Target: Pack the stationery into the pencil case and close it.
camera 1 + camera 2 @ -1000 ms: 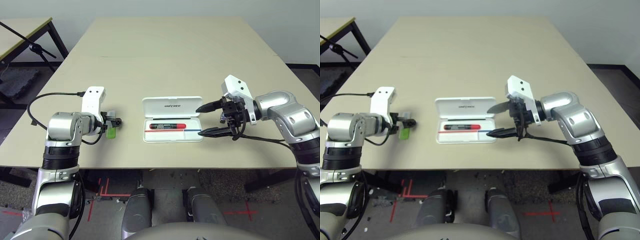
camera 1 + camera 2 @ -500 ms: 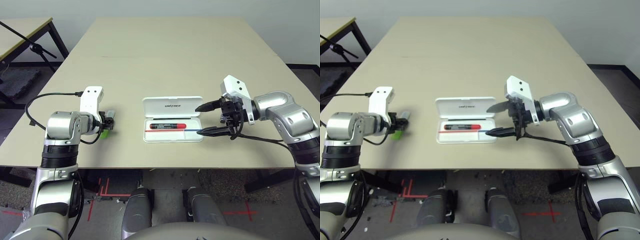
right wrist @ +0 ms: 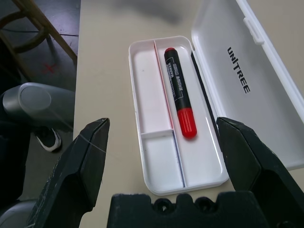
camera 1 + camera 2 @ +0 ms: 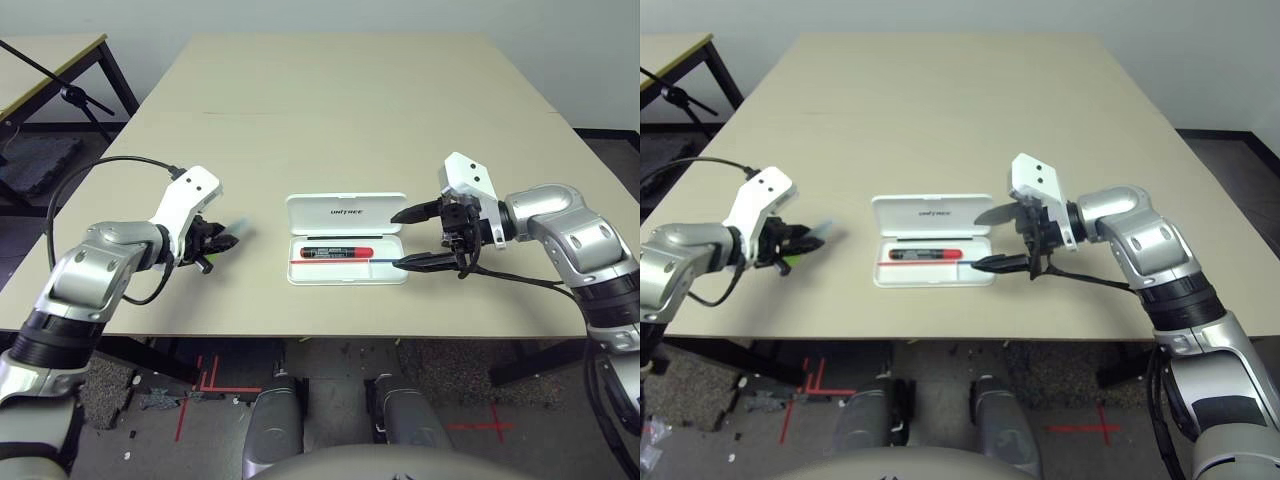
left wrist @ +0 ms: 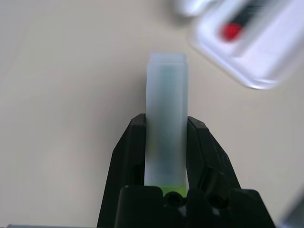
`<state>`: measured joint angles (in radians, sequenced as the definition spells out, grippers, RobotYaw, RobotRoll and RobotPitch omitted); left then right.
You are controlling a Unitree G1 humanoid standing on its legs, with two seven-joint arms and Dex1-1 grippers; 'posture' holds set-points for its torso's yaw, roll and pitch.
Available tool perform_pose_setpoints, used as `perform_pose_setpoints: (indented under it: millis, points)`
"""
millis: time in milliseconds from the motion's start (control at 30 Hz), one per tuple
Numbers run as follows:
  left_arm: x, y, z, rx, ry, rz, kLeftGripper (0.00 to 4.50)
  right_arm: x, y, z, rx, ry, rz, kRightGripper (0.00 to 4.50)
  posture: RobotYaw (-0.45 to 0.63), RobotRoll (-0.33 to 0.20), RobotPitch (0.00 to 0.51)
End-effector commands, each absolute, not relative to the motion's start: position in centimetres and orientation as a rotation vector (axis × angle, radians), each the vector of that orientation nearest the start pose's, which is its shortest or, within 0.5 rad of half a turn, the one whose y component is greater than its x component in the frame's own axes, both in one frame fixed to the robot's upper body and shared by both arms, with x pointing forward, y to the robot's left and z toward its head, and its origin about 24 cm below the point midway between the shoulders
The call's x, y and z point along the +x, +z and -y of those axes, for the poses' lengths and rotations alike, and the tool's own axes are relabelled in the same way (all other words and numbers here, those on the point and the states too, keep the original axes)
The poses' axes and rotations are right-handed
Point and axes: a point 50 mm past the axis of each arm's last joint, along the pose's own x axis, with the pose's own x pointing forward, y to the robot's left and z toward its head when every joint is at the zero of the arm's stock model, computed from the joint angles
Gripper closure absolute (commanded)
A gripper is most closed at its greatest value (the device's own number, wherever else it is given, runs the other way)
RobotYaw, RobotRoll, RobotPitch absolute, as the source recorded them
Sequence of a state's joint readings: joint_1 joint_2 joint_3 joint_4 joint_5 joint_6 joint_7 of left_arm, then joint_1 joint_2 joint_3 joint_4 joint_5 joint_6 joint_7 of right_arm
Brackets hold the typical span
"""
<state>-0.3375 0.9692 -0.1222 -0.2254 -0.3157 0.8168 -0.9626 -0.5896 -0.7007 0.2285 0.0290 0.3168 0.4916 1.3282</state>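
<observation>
Pale green stick (image 5: pixel 165 123) is now gripped by the left fingers (image 5: pixel 135 142) and lifted off the table (image 4: pixel 330 110) left of the open pencil case (image 4: pixel 345 240), ready for packing, while the right fingers (image 3: pixel 90 156) are held wide apart beside the case.

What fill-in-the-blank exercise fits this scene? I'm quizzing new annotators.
1. The red marker lies inside the open ____.
2. The left pincer is shut on the pale ____ stick.
3. The right pincer, beside the pencil case, has its fingers ____.
4. The lettering on the lid reads ____.

Missing words: pencil case; green; open; UNITREE
</observation>
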Motion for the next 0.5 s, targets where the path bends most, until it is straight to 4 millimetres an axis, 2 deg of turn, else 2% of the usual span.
perform_pose_setpoints:
  millis: [33,233,367,500]
  points:
    - [24.9,14.9,-21.9,0.565,-1.040,-0.622,3.41,29.4,15.4,16.5,-0.394,1.431,-0.360,0.00,-0.05,0.000,0.063]
    - [24.3,14.8,-19.5,0.601,-1.178,-0.593,3.41,29.3,15.4,16.6,-0.400,1.433,-0.377,0.00,-0.05,0.000,0.062]
    - [25.1,14.7,-16.2,0.633,-1.266,-0.512,3.41,29.3,15.4,16.7,-0.403,1.432,-0.386,0.00,-0.05,0.000,0.061]
    - [26.1,14.9,-13.9,0.661,-1.307,-0.472,3.41,29.4,15.4,16.7,-0.408,1.430,-0.389,0.00,-0.06,0.000,0.057]
